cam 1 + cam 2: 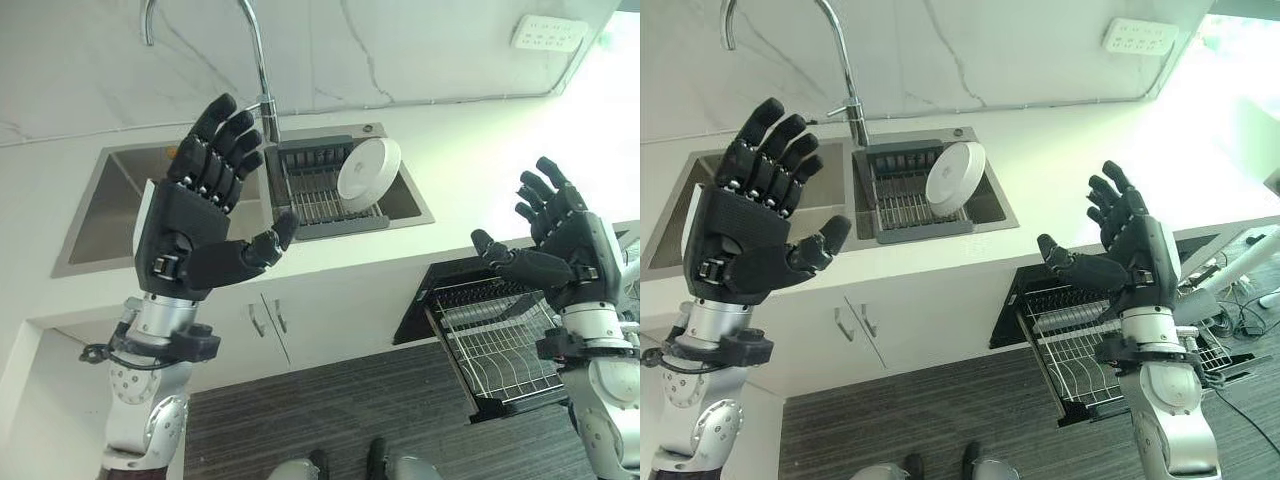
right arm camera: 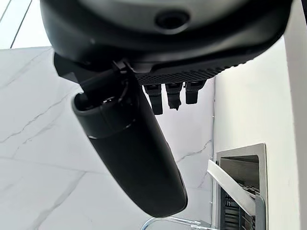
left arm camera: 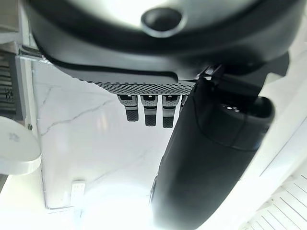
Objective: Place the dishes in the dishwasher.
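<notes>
A white plate (image 1: 368, 170) stands on edge in a dark drying rack (image 1: 318, 195) inside the right basin of the sink. The dishwasher's wire rack (image 1: 495, 345) is pulled out below the counter at the right, with nothing on it. My left hand (image 1: 200, 225) is raised in front of the sink, palm facing right, fingers spread and holding nothing. My right hand (image 1: 555, 245) is raised above the pulled-out rack, also open with nothing in it. The plate's edge (image 3: 14, 146) shows in the left wrist view.
A tall curved faucet (image 1: 262, 95) rises behind the sink. The left basin (image 1: 110, 200) lies behind my left hand. White cabinet doors (image 1: 265, 325) sit under the counter. A wall socket (image 1: 548, 33) is at the upper right. Dark floor (image 1: 330, 420) lies below.
</notes>
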You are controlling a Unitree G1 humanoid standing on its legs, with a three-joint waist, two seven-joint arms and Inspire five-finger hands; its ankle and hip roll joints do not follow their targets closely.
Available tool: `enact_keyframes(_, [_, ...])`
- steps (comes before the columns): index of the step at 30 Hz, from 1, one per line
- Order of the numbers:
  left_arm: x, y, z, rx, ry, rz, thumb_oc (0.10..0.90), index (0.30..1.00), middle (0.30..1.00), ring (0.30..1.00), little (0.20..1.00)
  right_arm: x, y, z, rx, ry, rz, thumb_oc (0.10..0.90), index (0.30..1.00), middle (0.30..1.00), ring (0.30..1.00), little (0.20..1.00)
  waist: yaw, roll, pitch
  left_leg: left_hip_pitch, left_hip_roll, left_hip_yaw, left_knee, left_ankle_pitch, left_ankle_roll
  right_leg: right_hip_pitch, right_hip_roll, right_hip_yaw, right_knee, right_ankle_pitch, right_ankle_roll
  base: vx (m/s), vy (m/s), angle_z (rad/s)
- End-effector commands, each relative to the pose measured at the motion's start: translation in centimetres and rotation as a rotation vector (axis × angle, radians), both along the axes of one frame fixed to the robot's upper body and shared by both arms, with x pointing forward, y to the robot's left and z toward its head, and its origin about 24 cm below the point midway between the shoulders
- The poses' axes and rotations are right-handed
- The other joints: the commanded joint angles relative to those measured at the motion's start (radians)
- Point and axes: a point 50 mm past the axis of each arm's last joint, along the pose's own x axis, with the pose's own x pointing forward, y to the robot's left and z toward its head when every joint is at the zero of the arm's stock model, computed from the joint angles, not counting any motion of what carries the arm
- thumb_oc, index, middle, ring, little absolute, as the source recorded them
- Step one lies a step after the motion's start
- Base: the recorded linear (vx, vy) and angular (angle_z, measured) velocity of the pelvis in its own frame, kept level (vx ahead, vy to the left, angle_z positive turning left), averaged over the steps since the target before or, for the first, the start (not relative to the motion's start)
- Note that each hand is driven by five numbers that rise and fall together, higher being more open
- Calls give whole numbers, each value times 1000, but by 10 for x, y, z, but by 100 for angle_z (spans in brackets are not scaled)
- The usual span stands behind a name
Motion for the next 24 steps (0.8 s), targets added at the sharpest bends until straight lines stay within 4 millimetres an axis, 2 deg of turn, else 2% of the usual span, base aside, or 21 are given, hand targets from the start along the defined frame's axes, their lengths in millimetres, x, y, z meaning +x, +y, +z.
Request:
enact_keyframes(1, [-15,-8,34,-5,-235,-79,800,900,900,900,900,-6,6,55,-67,-321,66,800,900,900,900,900,9,0,-47,15,87,63,58,-81,-61,42,-5,17,-6,-110,79,14,-27,23])
enact_keyframes(6, [-10,-9,28,-21,-215,-81,800,900,900,900,900,-4,19,59,-74,-367,145,800,900,900,900,900,7,29,-57,-30,78,28,58,-76,-73,51,23,8,-6,-121,87,32,46,28])
enact_keyframes(10, [-7,-12,28,-23,-216,-87,800,900,900,900,900,-3,26,58,-94,-358,208,800,900,900,900,900,8,18,-63,-22,61,13,58,-89,-61,64,22,8,-6,-131,87,74,102,5])
enact_keyframes(13, [-5,-14,28,-25,-215,-81,800,900,900,900,900,-2,23,55,-37,-341,227,800,900,900,900,900,6,10,-73,-17,53,7,58,-106,-53,72,16,3,-6,-133,93,167,195,-5])
enact_keyframes(17, [-5,-12,29,-1,-220,-66,800,900,900,900,900,-7,19,50,4,-336,212,800,900,900,900,900,4,1,-74,-7,40,19,58,-125,-33,73,-3,-2,-6,-119,111,139,166,-7])
enact_keyframes(20, [-5,-11,32,24,-232,-71,800,900,900,900,900,-7,18,50,12,-350,195,800,900,900,900,900,17,-4,-57,1,33,18,58,-130,-16,86,-20,-21,-6,-102,127,107,178,-10])
enact_keyframes(22, [-6,-9,34,53,-236,-76,800,900,900,900,900,-6,18,50,42,-365,168,800,900,900,900,900,29,2,-43,4,36,14,58,-127,3,127,-13,-59,-6,-60,138,135,217,-1])
enact_keyframes(23, [-6,-8,33,61,-232,-82,800,900,900,900,900,-6,18,50,59,-374,160,800,900,900,900,900,29,13,-36,15,40,3,58,-130,15,157,1,-69,-3,-2,145,132,196,18])
enact_keyframes(24, [-6,-9,31,81,-245,-78,800,900,900,900,900,-5,17,45,120,-364,184,800,900,900,900,900,22,21,-18,25,39,-13,58,-126,24,120,-11,-55,68,55,138,103,155,24])
